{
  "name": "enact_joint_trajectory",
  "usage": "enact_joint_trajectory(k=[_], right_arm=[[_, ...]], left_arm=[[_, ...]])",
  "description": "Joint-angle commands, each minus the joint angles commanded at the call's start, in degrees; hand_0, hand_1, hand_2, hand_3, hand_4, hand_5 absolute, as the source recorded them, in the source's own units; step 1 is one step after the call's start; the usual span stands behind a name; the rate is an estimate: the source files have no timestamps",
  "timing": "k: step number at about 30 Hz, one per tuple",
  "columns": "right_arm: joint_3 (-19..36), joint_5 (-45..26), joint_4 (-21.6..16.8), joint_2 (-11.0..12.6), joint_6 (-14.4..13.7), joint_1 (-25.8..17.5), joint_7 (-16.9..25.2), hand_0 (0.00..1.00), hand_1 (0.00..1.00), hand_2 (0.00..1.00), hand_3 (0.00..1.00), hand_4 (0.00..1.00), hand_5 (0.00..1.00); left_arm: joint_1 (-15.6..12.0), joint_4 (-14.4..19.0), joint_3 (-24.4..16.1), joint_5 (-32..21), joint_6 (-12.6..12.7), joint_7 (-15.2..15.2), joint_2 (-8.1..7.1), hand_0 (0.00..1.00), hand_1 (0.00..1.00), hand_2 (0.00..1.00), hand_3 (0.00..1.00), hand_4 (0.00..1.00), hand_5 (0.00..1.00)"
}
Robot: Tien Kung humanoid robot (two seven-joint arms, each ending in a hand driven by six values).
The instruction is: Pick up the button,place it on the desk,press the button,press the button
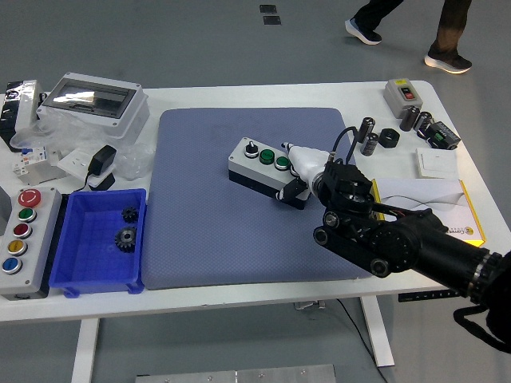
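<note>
I see the button box [266, 170] lying on the blue mat [239, 231] on the counter [239, 299]. My right hand [307, 169] touches its right end; I cannot tell if the fingers grip.

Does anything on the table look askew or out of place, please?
The button box sits skewed on the blue mat, not square to its edges, with the right hand at its right end. Plastic bags lie loosely heaped at the far left. Nothing looks spilled or damaged.

A grey button box [263, 169] with two green buttons lies on a blue-grey mat [239, 231] beside a blue bin [80, 239].
</note>
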State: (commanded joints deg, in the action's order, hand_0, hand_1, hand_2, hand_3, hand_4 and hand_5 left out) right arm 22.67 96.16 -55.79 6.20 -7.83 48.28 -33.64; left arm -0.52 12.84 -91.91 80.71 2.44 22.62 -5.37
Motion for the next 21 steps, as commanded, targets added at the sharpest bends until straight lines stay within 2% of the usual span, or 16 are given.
enact_joint_trajectory(k=[4, 5, 10, 11, 16, 17, 21], right_arm=[[-0.03, 0.75, -0.05, 0.1, -0.17, 0.05, 0.24, 0.28, 0.478, 0.544, 0.998, 0.608, 0.112], [-0.18, 1.07, -0.08, 0.19, 0.18, 0.11, 0.44, 0.234, 0.428, 0.508, 0.926, 0.396, 0.161], [-1.34, 1.99, -0.86, 1.23, 1.52, 0.44, 1.65, 0.234, 0.428, 0.508, 0.926, 0.396, 0.161], [-1.53, 2.18, -1.32, 1.67, 1.58, 0.55, 2.22, 0.143, 0.336, 0.425, 0.634, 0.165, 0.002], [-1.46, 1.44, -5.13, 5.02, 0.76, 1.3, 4.95, 0.143, 0.336, 0.425, 0.634, 0.165, 0.002], [-1.26, 0.97, -6.23, 5.89, 0.23, 1.46, 5.62, 0.108, 0.285, 0.367, 0.347, 0.056, 0.002], [-0.64, -0.81, -9.28, 8.24, -1.64, 1.6, 7.69, 0.108, 0.285, 0.367, 0.347, 0.056, 0.002]], left_arm=[[0.01, -0.12, 0.15, -0.21, -0.08, -0.32, 0.02, 0.673, 0.634, 0.584, 0.625, 0.662, 0.302], [0.0, -0.19, 0.25, -0.34, -0.1, -0.49, 0.03, 0.673, 0.634, 0.585, 0.624, 0.662, 0.299], [0.0, -0.34, 0.41, -0.56, -0.16, -0.93, 0.03, 0.673, 0.634, 0.585, 0.624, 0.662, 0.299], [-0.01, -0.36, 0.42, -0.6, -0.15, -0.99, 0.04, 0.674, 0.635, 0.584, 0.624, 0.662, 0.297], [-0.06, -0.38, 0.46, -0.84, -0.07, -1.17, 0.08, 0.674, 0.635, 0.584, 0.624, 0.662, 0.297], [-0.07, -0.37, 0.42, -0.82, -0.06, -1.17, 0.11, 0.673, 0.635, 0.586, 0.626, 0.663, 0.299], [-0.11, -0.42, 0.57, -1.09, -0.05, -1.38, 0.24, 0.673, 0.635, 0.586, 0.626, 0.663, 0.299]])
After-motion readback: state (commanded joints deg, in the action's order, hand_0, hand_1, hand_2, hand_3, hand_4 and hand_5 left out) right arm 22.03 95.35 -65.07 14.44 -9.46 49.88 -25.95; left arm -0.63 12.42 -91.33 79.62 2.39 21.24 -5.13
